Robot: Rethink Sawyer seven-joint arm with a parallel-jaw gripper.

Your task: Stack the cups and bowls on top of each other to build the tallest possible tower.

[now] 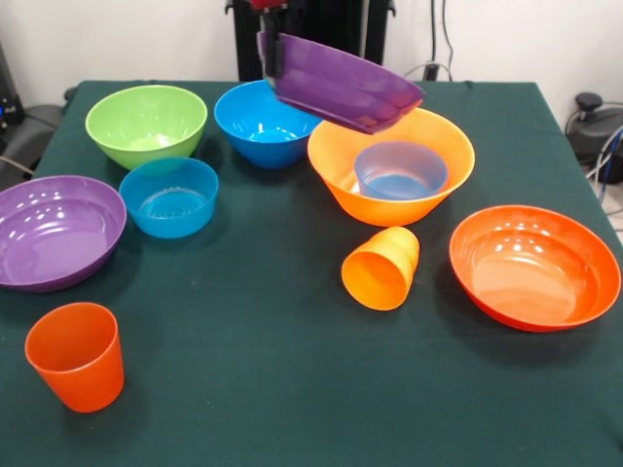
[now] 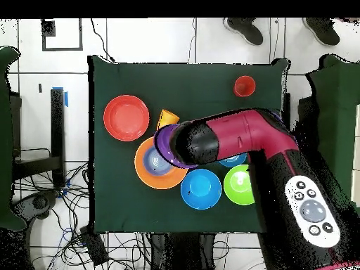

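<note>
Green cloth covers the table (image 1: 292, 389), and its near middle strip lies bare between the red-orange cup (image 1: 76, 355) at the near left corner and the wide red-orange bowl (image 1: 533, 266) at the right. A purple bowl (image 1: 54, 231) sits at the left edge, with a small translucent blue bowl (image 1: 169, 197) just beside it and the lime green bowl (image 1: 146, 125) and medium blue bowl (image 1: 261, 123) farther back. The yellow-orange cup (image 1: 381, 268) lies tipped on its side, just in front of the large yellow-orange bowl (image 1: 391, 165), which holds the second small translucent blue bowl (image 1: 400, 170). In the overhead view the red and black arm (image 2: 239, 140) reaches sideways across the bowls. The gripper (image 1: 273, 53) hangs from the top edge in the front view, pinching the rim of the second purple bowl (image 1: 339, 83), which tilts in the air above the large yellow-orange bowl's far rim, clear of the table.
</note>
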